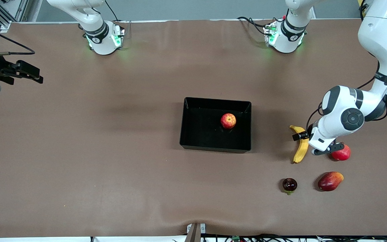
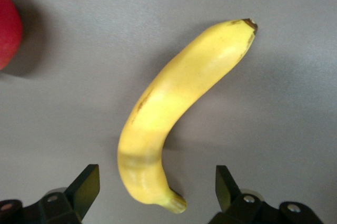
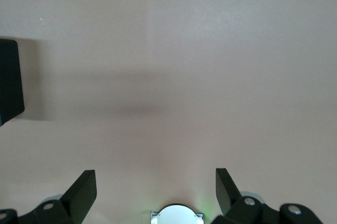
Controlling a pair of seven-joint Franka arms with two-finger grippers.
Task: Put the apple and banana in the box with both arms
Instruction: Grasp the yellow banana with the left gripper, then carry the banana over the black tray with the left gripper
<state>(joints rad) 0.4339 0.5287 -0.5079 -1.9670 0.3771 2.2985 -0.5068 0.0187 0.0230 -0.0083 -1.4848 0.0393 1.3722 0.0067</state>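
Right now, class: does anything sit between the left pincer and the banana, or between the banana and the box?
Nothing visible. The open left pincer hangs over the banana; bare table separates it from the box.

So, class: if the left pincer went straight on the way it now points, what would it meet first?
Most likely the banana. The left pincer is open and points down at it, the fruit's lower end lying between the fingers. How much height is left before contact is unclear.

**Fruit and Box Layout**

The apple (image 1: 228, 121) lies in the box (image 1: 193, 141) mid-table. The banana (image 1: 301, 148) lies on the table toward the left arm's end, beside the pomegranate (image 1: 343, 154); the mango (image 1: 330, 181) is nearer the front camera.
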